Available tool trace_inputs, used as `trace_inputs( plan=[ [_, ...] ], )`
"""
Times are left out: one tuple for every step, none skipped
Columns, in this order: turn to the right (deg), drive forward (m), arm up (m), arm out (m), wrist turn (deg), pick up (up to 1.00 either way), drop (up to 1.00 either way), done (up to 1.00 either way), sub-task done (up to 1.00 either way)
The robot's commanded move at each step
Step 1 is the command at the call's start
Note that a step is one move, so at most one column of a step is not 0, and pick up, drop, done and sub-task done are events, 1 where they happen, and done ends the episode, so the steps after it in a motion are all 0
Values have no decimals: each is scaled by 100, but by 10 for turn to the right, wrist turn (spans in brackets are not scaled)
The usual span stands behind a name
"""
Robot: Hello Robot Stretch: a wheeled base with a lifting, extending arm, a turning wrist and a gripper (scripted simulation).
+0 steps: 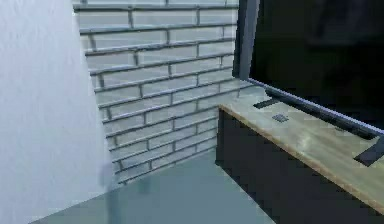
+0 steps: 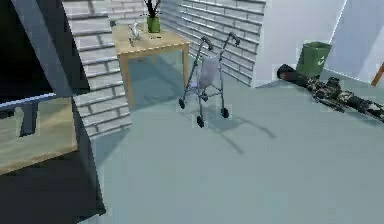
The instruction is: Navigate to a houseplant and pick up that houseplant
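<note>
The houseplant (image 2: 153, 20), a small green pot with thin dark stems rising from it, stands near the back of a light wooden square-topped counter (image 2: 165, 43) at the top of the arm side view; a small white object (image 2: 133, 35), too small to name, sits just beside it on the same top.

By its look the plant should be light; the pot is likely stiff and perhaps smooth, the stems soft and easily bent; the pot's wall is the sensible place to take hold, low enough that it does not tip, and never the foliage.

Of the tool's state nothing can be told.

A grey metal walker (image 2: 205, 78) on small wheels stands on the pale grey floor (image 2: 250, 160) just beside the counter's near corner, and would likely roll if nudged; a white brick pier (image 2: 95, 70) stands between the robot's place and the counter's other side; so the approach looks narrow.

Close by, a large dark screen (image 1: 320, 45) rests on a dark cabinet (image 1: 300, 135) with a wooden top; a green bin (image 2: 315, 57) and dark clutter (image 2: 335, 90) lie well apart along the far wall.
</note>
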Motion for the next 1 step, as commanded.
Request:
trace_inputs(
  plan=[
    [-450, 0, 0, 0, 0, 0, 0, 0, 0]
  ],
)
